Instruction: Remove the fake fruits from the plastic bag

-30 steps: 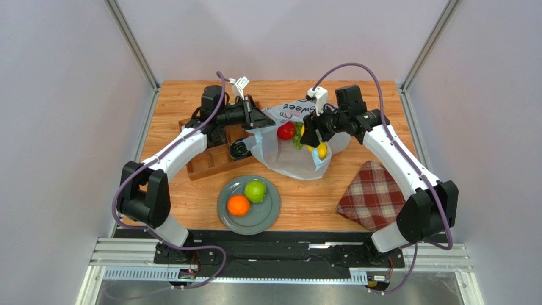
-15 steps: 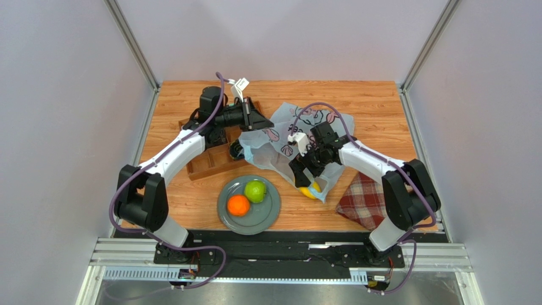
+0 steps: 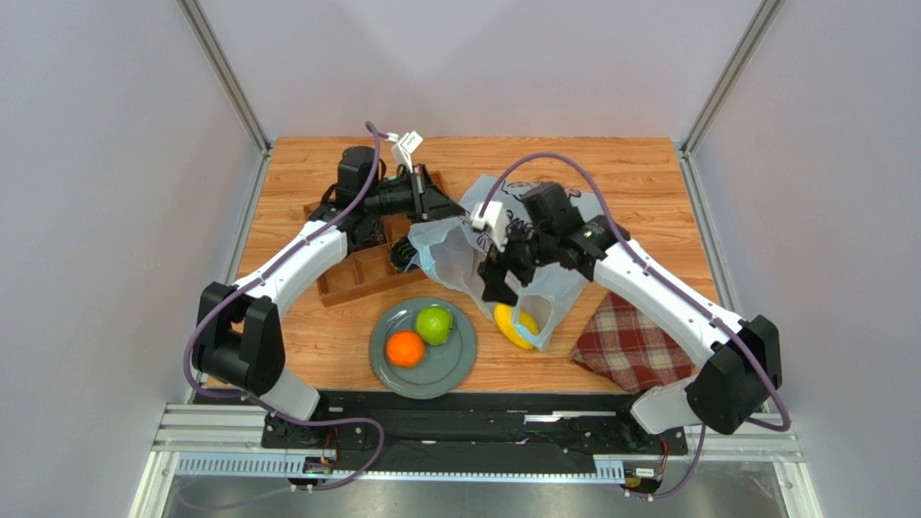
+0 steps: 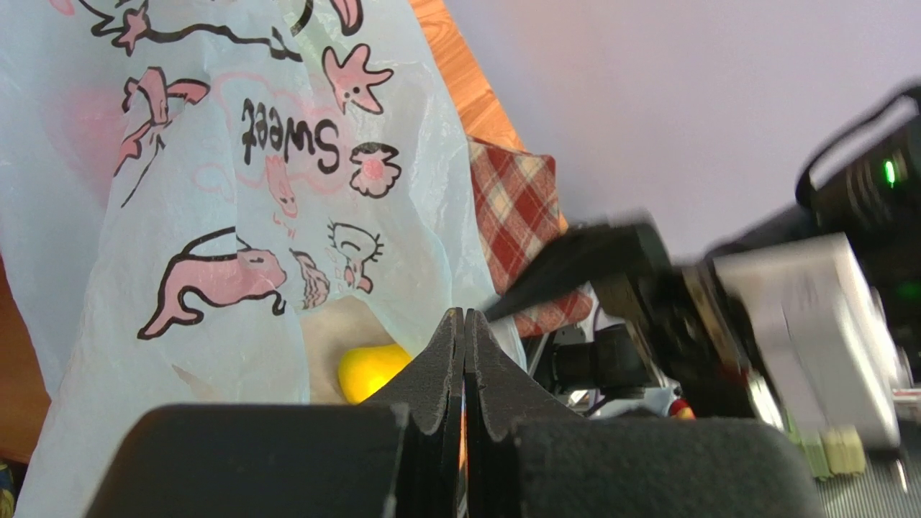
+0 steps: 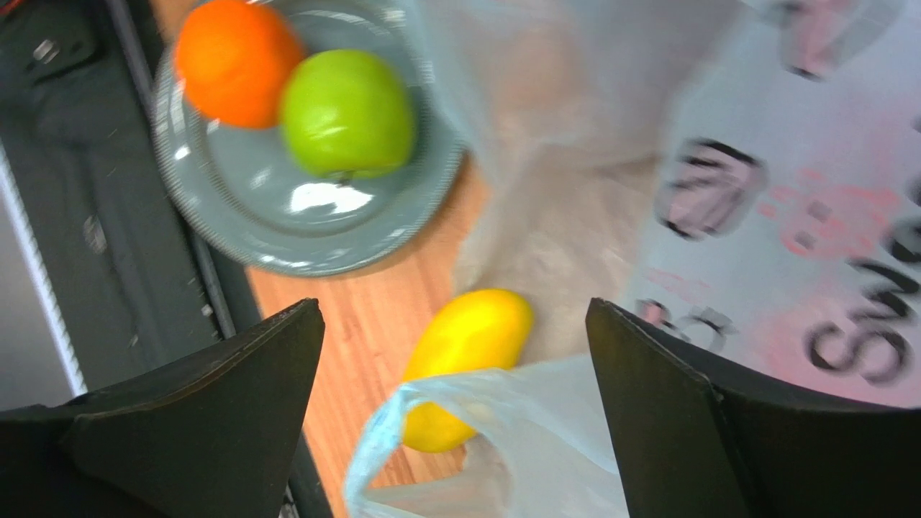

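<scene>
The right gripper (image 5: pixel 454 309) is hanging spread wide above the mango (image 5: pixel 467 343); the left gripper (image 4: pixel 465 326) is pinching the plastic bag (image 4: pixel 195 173).

Thin film, glossy fruit, grained wood

The plastic bag (image 3: pixel 546 291) is thin, crinkled, translucent pale-blue film with pink and dark print. The mango (image 5: pixel 465 345), orange (image 3: pixel 405 349) and green apple (image 3: pixel 435 324) are smooth and glossy, each catching a highlight. The grey plate (image 3: pixel 459 362) has a glazed sheen. The bench (image 3: pixel 627 178) and tray (image 3: pixel 351 281) are grained wood, the cloth (image 3: pixel 632 345) is soft woven plaid, and the right end effector (image 5: pixel 454 313) is matt black.
</scene>
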`<act>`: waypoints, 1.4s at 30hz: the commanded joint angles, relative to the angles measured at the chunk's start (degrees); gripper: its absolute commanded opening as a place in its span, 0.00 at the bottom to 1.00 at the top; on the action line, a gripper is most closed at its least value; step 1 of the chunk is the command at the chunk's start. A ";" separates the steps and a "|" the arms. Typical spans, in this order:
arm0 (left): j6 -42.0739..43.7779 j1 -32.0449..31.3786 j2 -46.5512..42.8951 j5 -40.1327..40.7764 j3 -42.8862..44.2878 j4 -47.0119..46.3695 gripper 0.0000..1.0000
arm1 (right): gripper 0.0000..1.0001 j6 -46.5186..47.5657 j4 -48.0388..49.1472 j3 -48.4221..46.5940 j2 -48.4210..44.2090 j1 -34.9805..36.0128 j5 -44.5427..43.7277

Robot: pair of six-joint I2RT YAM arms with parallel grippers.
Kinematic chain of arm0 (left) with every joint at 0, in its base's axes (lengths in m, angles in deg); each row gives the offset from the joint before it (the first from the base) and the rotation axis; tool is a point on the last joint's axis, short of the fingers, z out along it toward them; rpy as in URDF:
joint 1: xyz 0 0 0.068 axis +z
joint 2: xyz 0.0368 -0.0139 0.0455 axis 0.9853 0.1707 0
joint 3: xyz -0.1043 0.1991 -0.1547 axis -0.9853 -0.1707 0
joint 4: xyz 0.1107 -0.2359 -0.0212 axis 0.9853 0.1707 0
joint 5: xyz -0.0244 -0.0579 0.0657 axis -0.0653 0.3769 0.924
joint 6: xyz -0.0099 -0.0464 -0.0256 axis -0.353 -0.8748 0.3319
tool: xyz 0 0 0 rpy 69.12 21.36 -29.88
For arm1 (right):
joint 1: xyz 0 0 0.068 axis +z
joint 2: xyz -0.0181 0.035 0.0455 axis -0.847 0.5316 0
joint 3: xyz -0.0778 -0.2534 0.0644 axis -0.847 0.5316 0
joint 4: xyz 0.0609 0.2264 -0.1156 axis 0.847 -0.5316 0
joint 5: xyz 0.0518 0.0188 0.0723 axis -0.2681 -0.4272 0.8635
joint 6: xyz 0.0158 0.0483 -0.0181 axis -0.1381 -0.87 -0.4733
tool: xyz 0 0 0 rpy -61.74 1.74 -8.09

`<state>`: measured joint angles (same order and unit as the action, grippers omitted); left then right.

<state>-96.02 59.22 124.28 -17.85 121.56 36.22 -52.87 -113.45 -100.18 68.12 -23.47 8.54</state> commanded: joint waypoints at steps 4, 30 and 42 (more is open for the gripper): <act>0.98 -0.14 -3.17 -0.24 -0.31 -0.59 0.00 | 0.88 6.66 0.00 11.45 3.62 7.07 4.55; 0.54 -0.06 -4.93 0.37 -2.86 -1.20 0.00 | 0.95 3.59 9.67 17.61 6.44 8.13 -23.47; -0.25 0.03 -4.22 0.02 -2.69 -1.46 0.00 | 0.65 4.46 8.19 14.11 7.94 6.98 -20.85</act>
<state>-96.10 59.24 121.37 -17.47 118.59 36.57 -49.94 -105.97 -82.24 75.22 -16.37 -14.17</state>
